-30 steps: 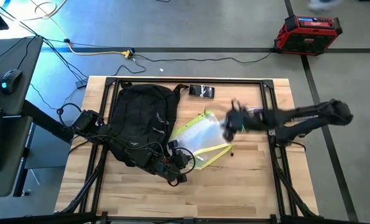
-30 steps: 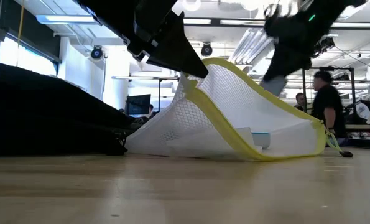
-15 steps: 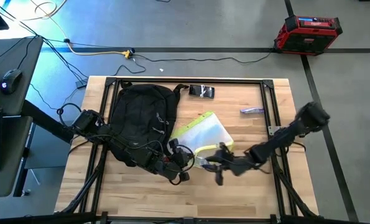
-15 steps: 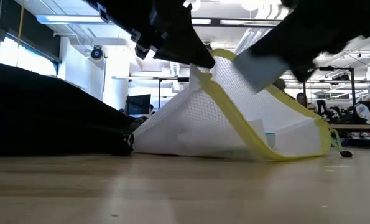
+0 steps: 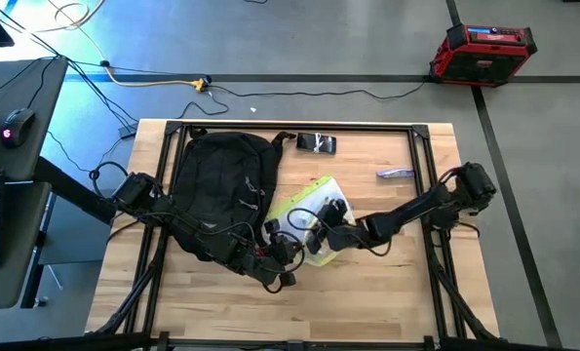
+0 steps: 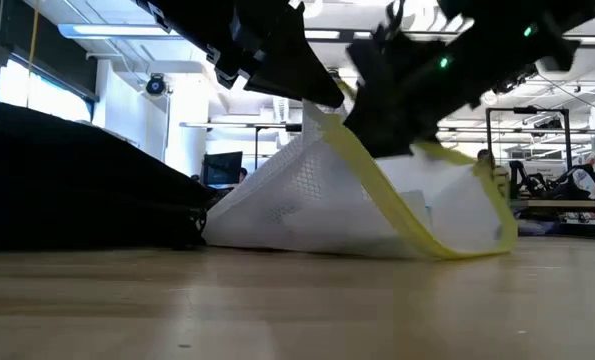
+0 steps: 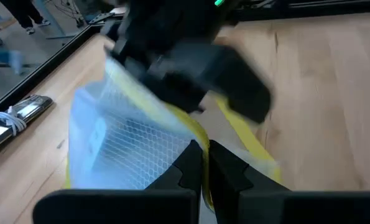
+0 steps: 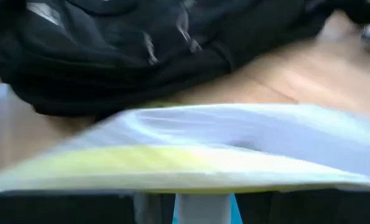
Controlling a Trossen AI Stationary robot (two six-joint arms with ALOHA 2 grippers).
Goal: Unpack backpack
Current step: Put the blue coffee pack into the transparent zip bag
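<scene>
The black backpack (image 5: 221, 185) lies flat on the table's left half. Beside it a white mesh pouch with yellow trim (image 5: 314, 210) rests on its bottom, its opening raised (image 6: 377, 190). My left gripper (image 5: 291, 240) reaches across the backpack's near end and is shut on the pouch's yellow rim. My right gripper (image 5: 321, 222) comes in from the table's right and hovers low over the pouch's raised opening (image 7: 191, 62). I cannot tell whether it touches the pouch. In the right wrist view the rim (image 8: 172, 160) fills the picture, with the backpack (image 8: 141, 50) beyond. My left gripper pinches the pouch's yellow-trimmed rim (image 7: 196, 138) between its two shut fingers, at the end nearest the backpack. The fingers slant downward from the table's left. The rim is held up off the table, while the pouch's bottom (image 6: 307, 240) stays on the wood.
A small dark device with a white cord (image 5: 316, 143) lies near the far edge. A small flat packet (image 5: 395, 174) lies at the right. A black metal frame (image 5: 299, 127) runs round the table. A red case (image 5: 482, 51) stands on the floor.
My right gripper has swung from above the table's right side toward the near edge, then left and down onto the pouch's opening, tipping forward. The pouch's right end has risen and drawn in a little. The left gripper has kept its hold on the rim.
</scene>
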